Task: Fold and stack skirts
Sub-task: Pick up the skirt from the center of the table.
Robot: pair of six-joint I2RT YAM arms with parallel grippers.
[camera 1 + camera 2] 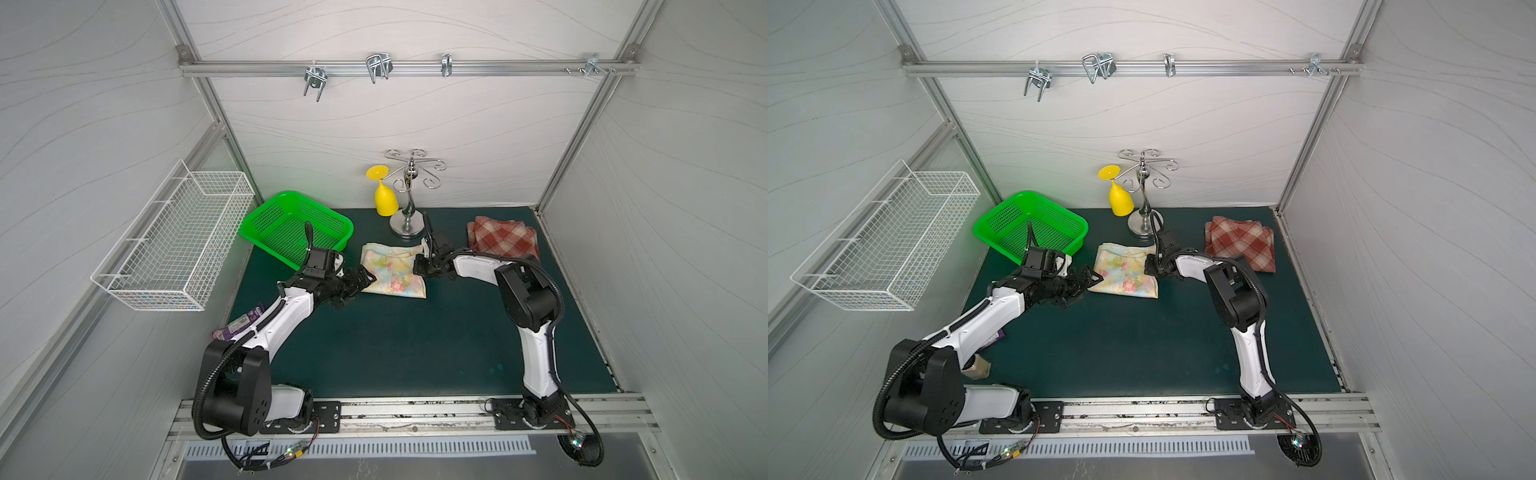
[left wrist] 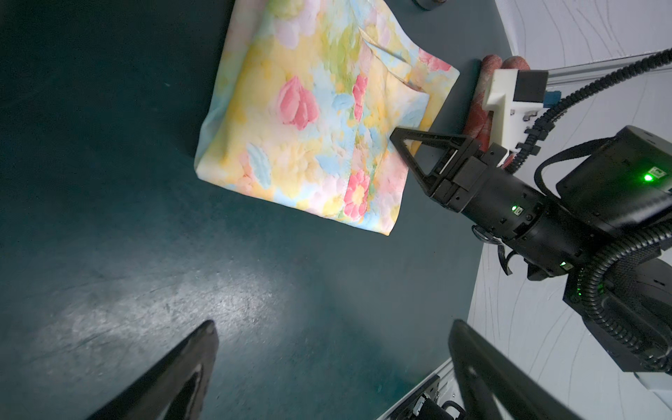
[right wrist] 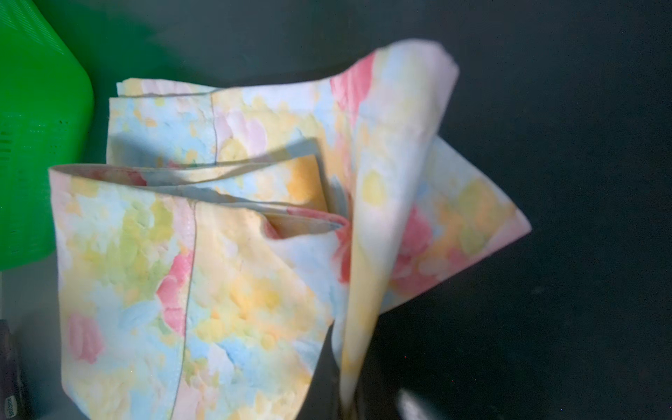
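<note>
Pale floral skirt (image 1: 392, 272) lies folded on the table (image 1: 395, 345), mid-width and toward the back edge. The right gripper (image 1: 419, 266) is clamped on its right edge — the right wrist view shows a flap (image 3: 382, 203) pulled up between the jaws. The left gripper (image 1: 368, 277) hovers at the skirt's left edge, jaws spread wide, holding nothing. The plaid skirt (image 1: 503, 240) sits folded in the back right corner, apart from the floral one. A green basket (image 1: 270, 216) stands near the back left corner.

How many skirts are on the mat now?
2. The floral skirt lies at the middle of the mat, one edge pinched by the right fingers. The plaid skirt sits folded at its far right corner. Covered mat could hide more.
</note>
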